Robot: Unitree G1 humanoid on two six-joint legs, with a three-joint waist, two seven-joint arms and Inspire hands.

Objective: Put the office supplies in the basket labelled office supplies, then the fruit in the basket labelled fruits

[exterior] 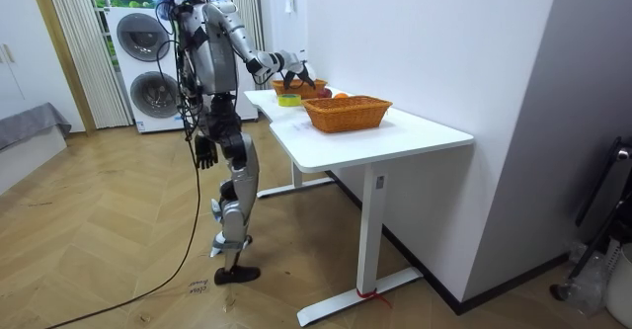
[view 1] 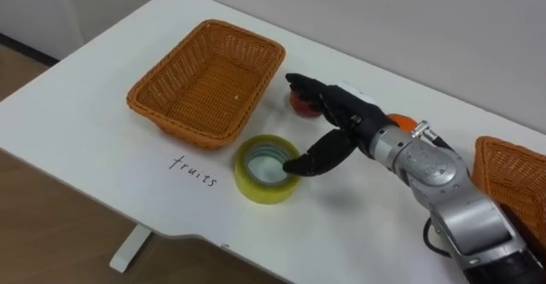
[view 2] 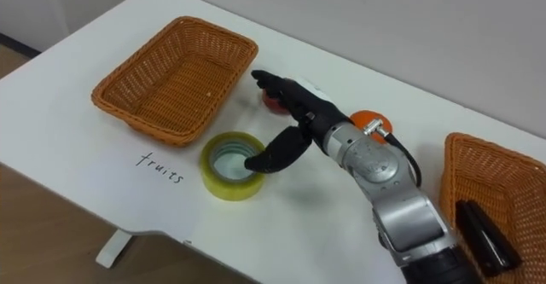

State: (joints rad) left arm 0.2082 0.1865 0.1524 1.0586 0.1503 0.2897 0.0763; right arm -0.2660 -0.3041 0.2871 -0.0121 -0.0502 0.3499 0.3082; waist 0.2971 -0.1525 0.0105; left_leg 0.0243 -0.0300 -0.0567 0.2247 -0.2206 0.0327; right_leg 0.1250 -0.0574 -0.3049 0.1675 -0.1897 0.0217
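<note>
Just beyond the yellow tape roll (view 1: 267, 169), the right hand (view 1: 348, 116) hovers spread open, with its fingers over the red fruit (view 1: 299, 104) and its thumb over the roll's rim. If it closes here, the thumb may snag the roll, or the fingers may nudge the fruit away from the fruits basket (view 1: 207, 81) behind the roll.

White table (view 1: 68, 122), handwritten label (view 1: 194, 170) on it, stacked washing machines (exterior: 148, 67), wood floor (exterior: 99, 230).
</note>
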